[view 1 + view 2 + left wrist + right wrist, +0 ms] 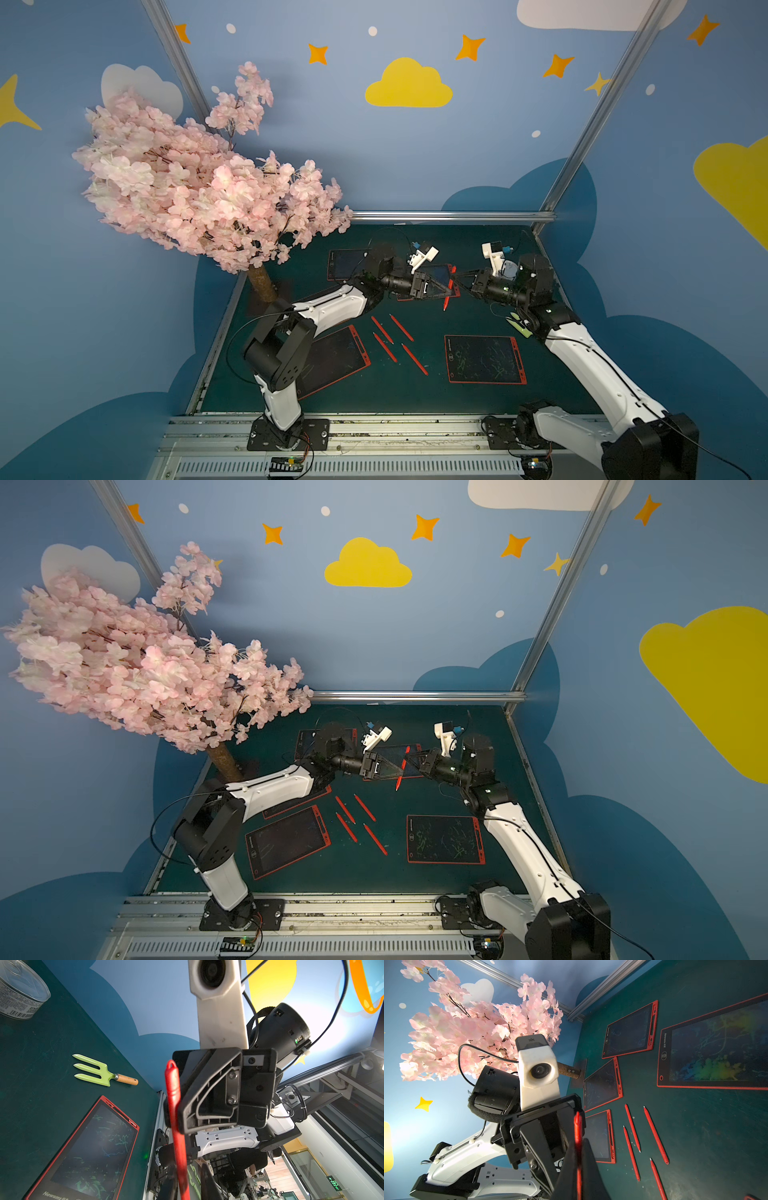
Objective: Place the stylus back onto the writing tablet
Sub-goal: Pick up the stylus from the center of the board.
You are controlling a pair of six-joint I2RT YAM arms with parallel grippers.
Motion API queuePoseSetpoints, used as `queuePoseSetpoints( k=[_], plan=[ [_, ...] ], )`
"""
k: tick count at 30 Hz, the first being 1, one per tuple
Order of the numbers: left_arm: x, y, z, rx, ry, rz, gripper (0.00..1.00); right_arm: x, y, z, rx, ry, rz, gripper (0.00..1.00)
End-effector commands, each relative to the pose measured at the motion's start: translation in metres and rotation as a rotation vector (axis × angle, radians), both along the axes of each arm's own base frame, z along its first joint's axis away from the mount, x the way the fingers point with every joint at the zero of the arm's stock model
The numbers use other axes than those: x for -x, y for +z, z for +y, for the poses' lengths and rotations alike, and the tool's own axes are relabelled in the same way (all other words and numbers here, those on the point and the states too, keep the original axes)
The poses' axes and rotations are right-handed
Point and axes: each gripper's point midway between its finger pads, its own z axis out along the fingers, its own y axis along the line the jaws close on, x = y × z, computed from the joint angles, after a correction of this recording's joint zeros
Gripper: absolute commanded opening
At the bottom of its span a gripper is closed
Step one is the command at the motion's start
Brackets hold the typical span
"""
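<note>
A red stylus (449, 286) (402, 766) hangs in the air over the middle rear writing tablet (438, 275), which the arms largely hide. My right gripper (458, 286) (578, 1145) is shut on the stylus (578, 1126), the shaft pinched between its black fingers. From the opposite side my left gripper (445, 287) (187, 1182) has its two fingers either side of the same stylus (176, 1115). One finger lies against the shaft; a narrow gap shows at the other. The two grippers nearly touch.
Several more red-framed tablets (484, 359) (336, 361) (347, 264) lie on the green table, with several loose red styluses (392, 332) between the front ones. A green garden fork (99, 1072), a tin can (20, 991) and a pink blossom tree (199, 183) stand round the edges.
</note>
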Motion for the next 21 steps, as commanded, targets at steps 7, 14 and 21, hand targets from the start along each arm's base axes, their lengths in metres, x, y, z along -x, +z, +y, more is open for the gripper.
queuePoseSetpoints(
  k=[7, 14, 21],
  plan=[
    [0.0031, -0.0012, -0.0002, 0.004, -0.015, -0.023, 0.16, -0.0018, 0.0043, -0.0012, -0.009, -0.01, -0.029, 0.01],
    [0.0038, -0.0018, -0.0009, 0.001, -0.017, -0.022, 0.14, -0.0011, 0.0037, -0.0013, -0.012, -0.008, -0.034, 0.01],
    [0.0041, -0.0021, -0.001, -0.003, -0.016, -0.028, 0.03, -0.0009, 0.0027, -0.0005, -0.014, -0.003, -0.031, 0.04]
  ],
)
